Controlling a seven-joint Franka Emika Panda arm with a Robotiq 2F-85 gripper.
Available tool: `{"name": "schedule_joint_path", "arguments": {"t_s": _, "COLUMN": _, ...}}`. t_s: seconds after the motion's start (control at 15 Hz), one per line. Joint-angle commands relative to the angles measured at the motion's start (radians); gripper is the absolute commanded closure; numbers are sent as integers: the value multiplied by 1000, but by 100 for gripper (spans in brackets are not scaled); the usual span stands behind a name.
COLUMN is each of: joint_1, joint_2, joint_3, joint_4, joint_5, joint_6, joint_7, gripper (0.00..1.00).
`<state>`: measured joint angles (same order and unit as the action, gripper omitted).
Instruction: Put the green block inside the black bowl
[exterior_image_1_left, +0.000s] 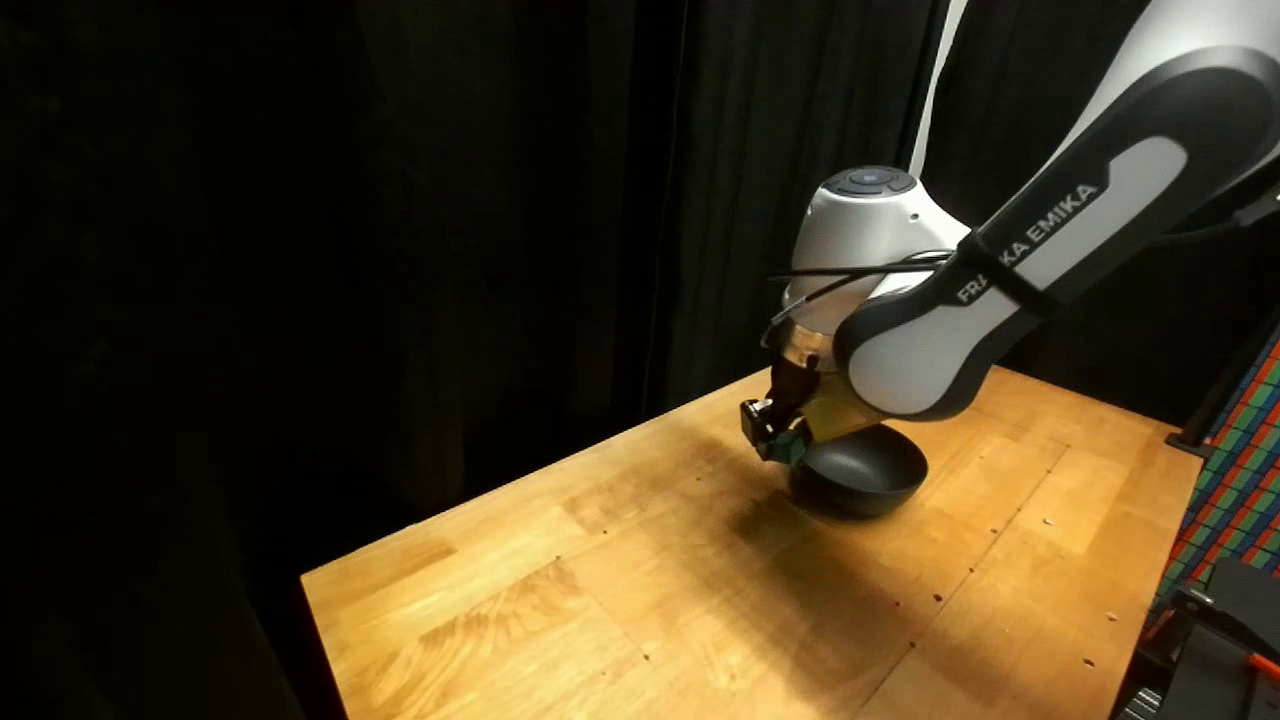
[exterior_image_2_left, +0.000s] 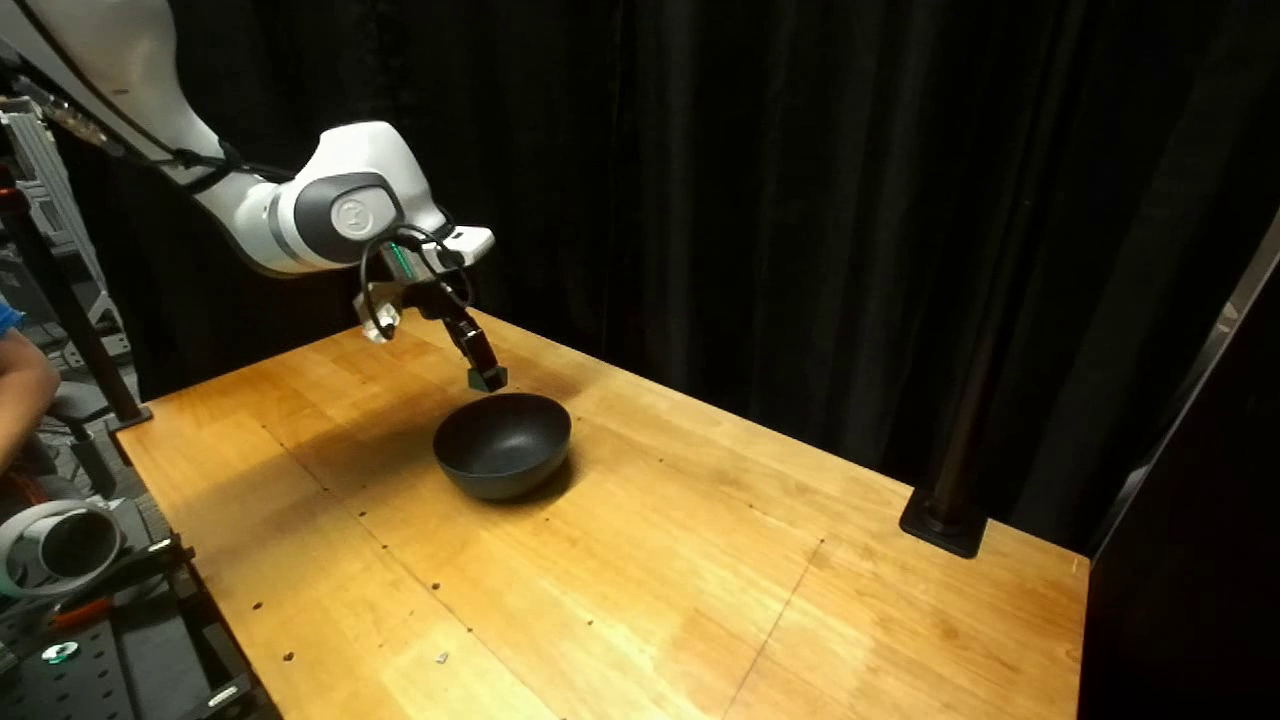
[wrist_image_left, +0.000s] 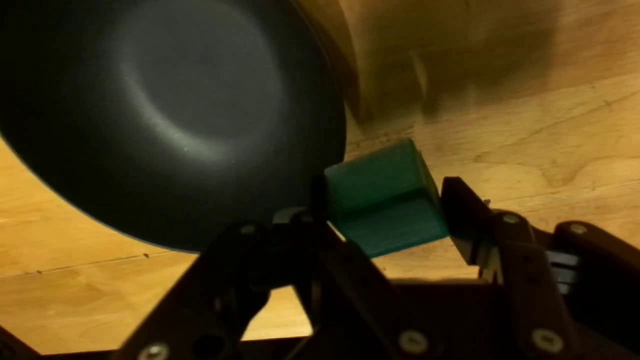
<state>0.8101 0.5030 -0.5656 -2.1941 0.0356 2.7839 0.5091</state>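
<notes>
The green block (wrist_image_left: 381, 197) is a small dark-green cube between the two black fingers of my gripper (wrist_image_left: 387, 206) in the wrist view. The gripper is shut on it, and the block sits tilted between the fingertips. The block also shows at the fingertips in both exterior views (exterior_image_1_left: 788, 447) (exterior_image_2_left: 478, 379), held above the table. The black bowl (exterior_image_2_left: 503, 455) stands upright on the table, with nothing visible inside. It also shows in an exterior view (exterior_image_1_left: 865, 475) and fills the upper left of the wrist view (wrist_image_left: 200, 75). The block is just outside the bowl's rim.
The wooden table (exterior_image_1_left: 640, 590) carries the bowl. A black post with a flat base (exterior_image_2_left: 943, 525) is fixed at the table's far edge. Black curtains (exterior_image_2_left: 750, 200) hang behind. A tiny light scrap (exterior_image_2_left: 441, 657) lies near the front edge. A person's arm (exterior_image_2_left: 22, 385) shows off the table.
</notes>
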Motion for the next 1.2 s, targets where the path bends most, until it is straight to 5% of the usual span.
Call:
{"name": "schedule_joint_path", "arguments": {"t_s": 0.0, "joint_1": -164, "joint_2": -155, "joint_3": 170, "joint_4": -35, "joint_5": -24, "joint_6": -95, "joint_7": -48, "gripper": 66}}
{"name": "schedule_joint_path", "arguments": {"t_s": 0.2, "joint_1": -283, "joint_2": -182, "joint_3": 304, "joint_4": -27, "joint_5": -33, "joint_6": -116, "joint_7": -21, "gripper": 66}}
{"name": "schedule_joint_path", "arguments": {"t_s": 0.6, "joint_1": -398, "joint_2": -175, "joint_3": 388, "joint_4": -21, "joint_5": -128, "joint_6": -42, "joint_7": 72, "gripper": 66}}
{"name": "schedule_joint_path", "arguments": {"t_s": 0.93, "joint_1": -408, "joint_2": -159, "joint_3": 372, "joint_4": -14, "joint_5": -207, "joint_6": 6, "joint_7": 151, "gripper": 66}}
{"name": "schedule_joint_path", "arguments": {"t_s": 1.13, "joint_1": -368, "joint_2": -146, "joint_3": 303, "joint_4": -6, "joint_5": -346, "joint_6": 13, "joint_7": 281, "gripper": 66}}
